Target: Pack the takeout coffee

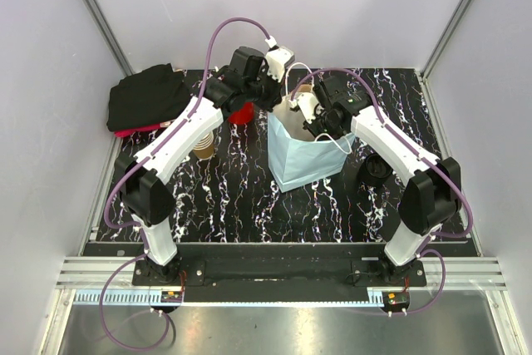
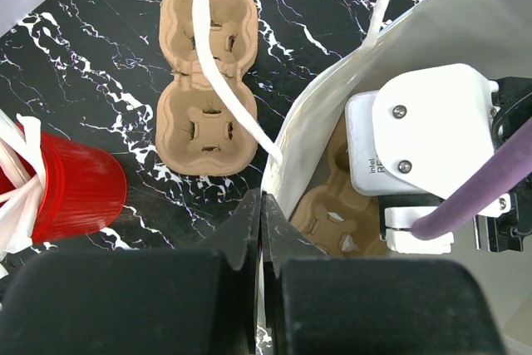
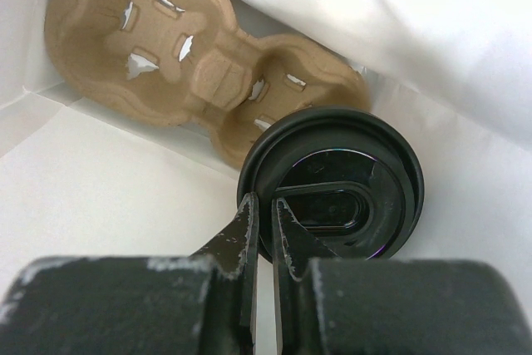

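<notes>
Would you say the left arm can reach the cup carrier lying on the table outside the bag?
Probably not yet: the left pincer is shut on the bag at its rim. The cup carrier lies close beyond, so after letting go the way looks free.

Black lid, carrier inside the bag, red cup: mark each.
Black lid (image 3: pixel 332 197), right wrist view, centre of its top.
Carrier inside the bag (image 3: pixel 154 39), right wrist view, left cup pocket.
Red cup (image 2: pixel 79 189), left wrist view, its side wall.

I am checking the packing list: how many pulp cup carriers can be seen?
2. The first carrier lies on the table, outside the bag; the second carrier lies inside the bag, partly hidden by a black lid. More may be hidden.
</notes>
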Robot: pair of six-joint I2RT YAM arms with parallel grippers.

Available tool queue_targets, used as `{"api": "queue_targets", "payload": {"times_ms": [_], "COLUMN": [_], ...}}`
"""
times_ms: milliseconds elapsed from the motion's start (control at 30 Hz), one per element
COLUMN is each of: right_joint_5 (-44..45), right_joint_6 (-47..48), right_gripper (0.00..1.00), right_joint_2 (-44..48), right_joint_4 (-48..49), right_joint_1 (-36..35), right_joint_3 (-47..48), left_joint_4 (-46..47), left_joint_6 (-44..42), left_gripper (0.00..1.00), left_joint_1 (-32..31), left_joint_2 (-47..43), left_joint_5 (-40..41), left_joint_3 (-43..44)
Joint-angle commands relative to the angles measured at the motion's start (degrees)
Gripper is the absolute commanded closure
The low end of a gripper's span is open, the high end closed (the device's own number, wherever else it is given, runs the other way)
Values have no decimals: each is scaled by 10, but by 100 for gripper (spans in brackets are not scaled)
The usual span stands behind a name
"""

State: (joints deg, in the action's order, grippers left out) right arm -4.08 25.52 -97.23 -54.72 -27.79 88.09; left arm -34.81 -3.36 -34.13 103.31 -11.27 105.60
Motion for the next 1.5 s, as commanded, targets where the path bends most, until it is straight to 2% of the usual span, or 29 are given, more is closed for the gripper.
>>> {"api": "queue_targets", "payload": {"times_ms": [0,1467], "right_joint_5": [-5,-42], "right_joint_6": [8,25], "right_gripper": [100,100], "right_joint_2": [22,28], "right_joint_4": [16,73], "right_joint_1": [2,2], "right_joint_3": [1,-37], "left_joint_4": [15,12], "left_joint_6": [0,-3], "left_gripper": [100,100], "left_joint_1": [-3,-12], "left_joint_2": [-26,-20], "left_joint_5": [-7,-12], "left_joint_3": [0,1]}}
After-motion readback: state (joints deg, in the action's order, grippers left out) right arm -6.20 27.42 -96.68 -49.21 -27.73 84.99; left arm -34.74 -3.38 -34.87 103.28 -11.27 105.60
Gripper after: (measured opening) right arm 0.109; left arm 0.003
